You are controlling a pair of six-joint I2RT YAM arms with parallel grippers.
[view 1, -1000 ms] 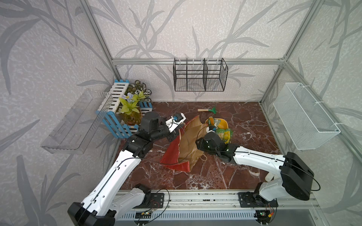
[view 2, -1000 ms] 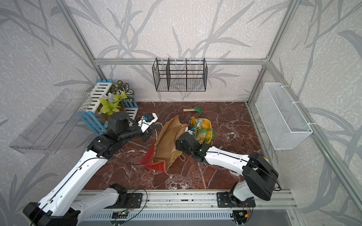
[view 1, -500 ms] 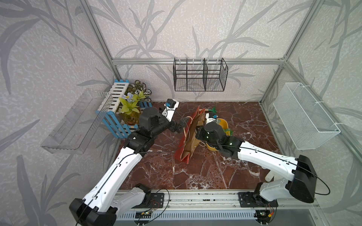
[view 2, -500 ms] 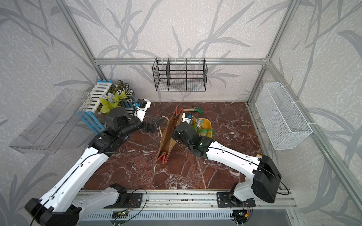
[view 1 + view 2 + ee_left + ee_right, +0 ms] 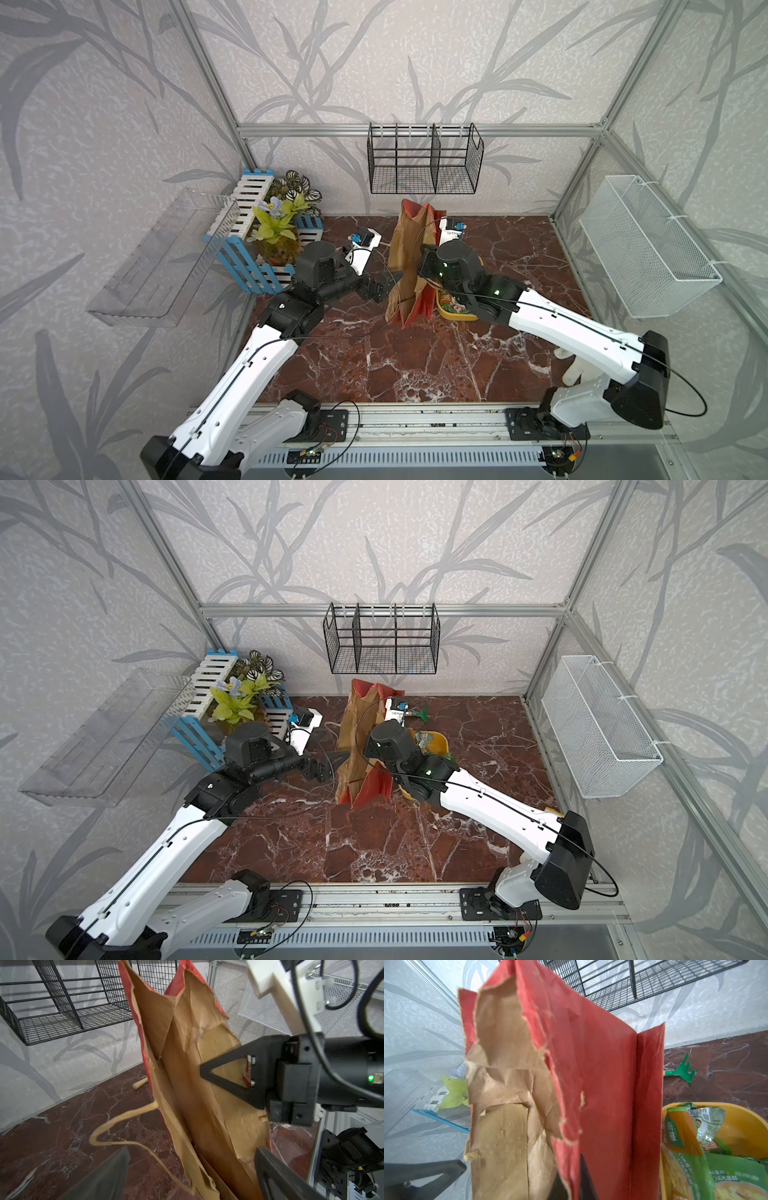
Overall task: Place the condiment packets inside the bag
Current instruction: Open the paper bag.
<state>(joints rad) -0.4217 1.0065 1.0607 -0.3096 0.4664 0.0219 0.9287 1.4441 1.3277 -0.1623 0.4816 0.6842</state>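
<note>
Up front is bare marble table [image 5: 415, 365], with both arms reaching in over it. The left gripper [image 5: 388, 284] has its jaws spread wide and holds nothing; it sits low beside the bag [image 5: 405, 241] on the bag's left. In the left wrist view the bag's near edge runs between the two spread fingers [image 5: 108, 1176], and I can't tell whether they touch it. The bag [image 5: 353, 729] stands upright mid-table in both top views, mouth up. It is red outside and brown kraft inside, with a ragged, torn top rim. One pale cord handle [image 5: 124, 1115] loops out loose on the left side. The right gripper [image 5: 207, 1070] is clamped tight on the bag's tub-side wall at about mid-height. One finger is on the kraft inside and the other is mostly hidden behind the paper. The condiment packets [image 5: 683, 1147] are green and orange with pale food print, and those in view lie piled in the yellow tub [image 5: 737, 1122]. The bottom of the bag's inside can't be seen. The tub sits on the marble just right of the bag, close against its red wall and partly under the right wrist. Behind the tub a green toy rake [image 5: 683, 1072] lies flat on the table. A blue-and-white slatted crate [image 5: 253, 272] with plants is in the far left corner. A black wire basket [image 5: 424, 166] hangs on the back wall.
</note>
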